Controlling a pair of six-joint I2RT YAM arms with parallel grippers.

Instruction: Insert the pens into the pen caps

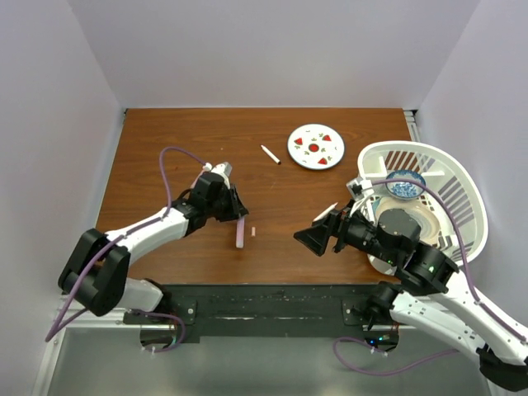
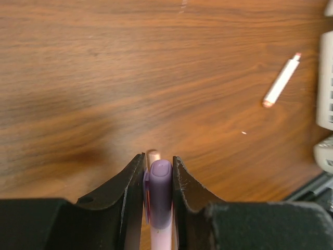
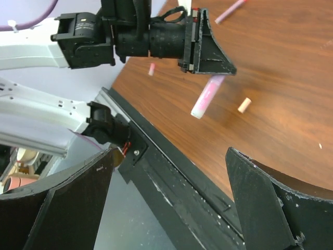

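Observation:
My left gripper (image 1: pixel 237 213) is shut on the thick pale pink marker (image 1: pixel 240 233), which hangs tip down toward the table. In the left wrist view the marker's purple end (image 2: pixel 160 190) sits between the jaws. A tiny pale cap (image 1: pixel 253 232) lies just right of the marker tip, and it also shows in the left wrist view (image 2: pixel 153 155) and the right wrist view (image 3: pixel 244 104). One thin white pen (image 1: pixel 270 154) lies near the plate. Another (image 1: pixel 327 210) lies by my right gripper (image 1: pixel 316 239), which is open and empty; its jaws (image 3: pixel 170 153) are spread wide over the table's near edge.
A round white plate (image 1: pixel 316 146) with red marks is at the back. A white basket (image 1: pixel 450 194) holding a blue bowl (image 1: pixel 406 184) stands at the right. A small pink piece (image 3: pixel 152 69) lies behind the left arm.

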